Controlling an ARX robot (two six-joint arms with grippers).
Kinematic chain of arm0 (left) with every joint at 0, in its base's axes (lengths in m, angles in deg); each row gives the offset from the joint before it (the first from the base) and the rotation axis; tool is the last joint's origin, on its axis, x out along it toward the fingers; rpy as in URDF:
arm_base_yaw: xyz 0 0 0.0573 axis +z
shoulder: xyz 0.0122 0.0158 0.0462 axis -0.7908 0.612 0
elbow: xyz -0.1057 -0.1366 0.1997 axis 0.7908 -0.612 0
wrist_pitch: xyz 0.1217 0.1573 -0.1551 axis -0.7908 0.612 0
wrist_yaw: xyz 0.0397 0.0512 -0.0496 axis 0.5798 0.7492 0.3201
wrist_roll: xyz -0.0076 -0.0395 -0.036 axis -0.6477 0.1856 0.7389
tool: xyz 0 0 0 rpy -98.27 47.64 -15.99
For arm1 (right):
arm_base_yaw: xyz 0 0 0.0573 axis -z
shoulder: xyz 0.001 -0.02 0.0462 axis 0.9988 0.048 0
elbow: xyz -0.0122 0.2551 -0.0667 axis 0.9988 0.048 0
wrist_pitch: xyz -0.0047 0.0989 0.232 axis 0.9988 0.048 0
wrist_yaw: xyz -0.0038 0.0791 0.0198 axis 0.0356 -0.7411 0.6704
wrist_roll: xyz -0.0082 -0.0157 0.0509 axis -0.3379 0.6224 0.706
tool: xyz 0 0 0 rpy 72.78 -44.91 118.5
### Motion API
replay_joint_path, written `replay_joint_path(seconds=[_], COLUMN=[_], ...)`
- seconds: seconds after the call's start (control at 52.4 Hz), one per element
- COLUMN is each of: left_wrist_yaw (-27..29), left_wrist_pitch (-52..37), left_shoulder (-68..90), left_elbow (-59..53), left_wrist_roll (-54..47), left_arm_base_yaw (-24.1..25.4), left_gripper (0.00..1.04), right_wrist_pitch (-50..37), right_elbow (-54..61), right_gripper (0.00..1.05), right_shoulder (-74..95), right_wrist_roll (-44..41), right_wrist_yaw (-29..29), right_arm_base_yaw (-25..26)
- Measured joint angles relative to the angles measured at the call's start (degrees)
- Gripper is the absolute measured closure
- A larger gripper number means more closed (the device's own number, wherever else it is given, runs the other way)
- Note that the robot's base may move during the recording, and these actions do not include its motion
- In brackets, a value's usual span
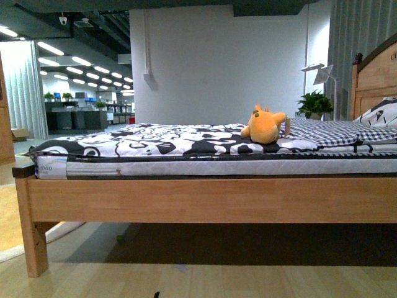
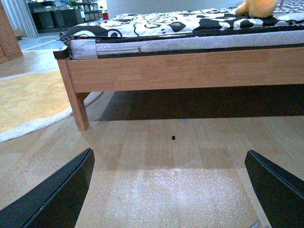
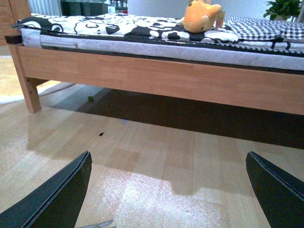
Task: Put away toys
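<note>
The left gripper (image 2: 168, 151) has its two dark fingers (image 2: 61, 194) spread wide apart with nothing between them, hanging low over the pale wooden plank floor (image 2: 156, 190). The right gripper (image 3: 167, 153) is the same: fingers (image 3: 57, 197) splayed, empty, over the same floor. Neither arm shows in the front view.

Ahead of both stands a light wooden bed frame (image 1: 211, 200) carrying a white-sided mattress (image 1: 186, 167) under a black-and-white patterned cover (image 1: 155, 141). The orange-yellow rounded plush animal (image 1: 265, 126) lies on top of that cover, well apart from both grippers, toward the headboard (image 1: 375, 77) end of the bed and just beside a black-and-white checked quilt (image 1: 335, 131). It looks slumped and a little wider than tall, so its long axis runs roughly along the bed. A small pointed ear sticks up at its top and a stubby limb juts toward the headboard. Which way its face points cannot be told.

A yellow rug with a white edge (image 2: 28, 102) lies by the bed's foot-end leg (image 1: 34, 245).
</note>
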Motion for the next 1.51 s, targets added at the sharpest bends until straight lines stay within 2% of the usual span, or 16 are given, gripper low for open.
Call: replay_joint_path(seconds=[1.507], left_wrist_yaw=[0.0], left_wrist_pitch=[0.0], left_shoulder=[-0.1], left_elbow=[0.0], left_wrist_roll=[0.0], left_arm_base_yaw=[0.0], left_gripper=[0.06], right_wrist_pitch=[0.0], right_elbow=[0.0], right_gripper=[0.06], right_shoulder=[0.0], right_wrist_roll=[0.0], right_wrist_yaw=[0.0], right_arm_base_yaw=[0.0])
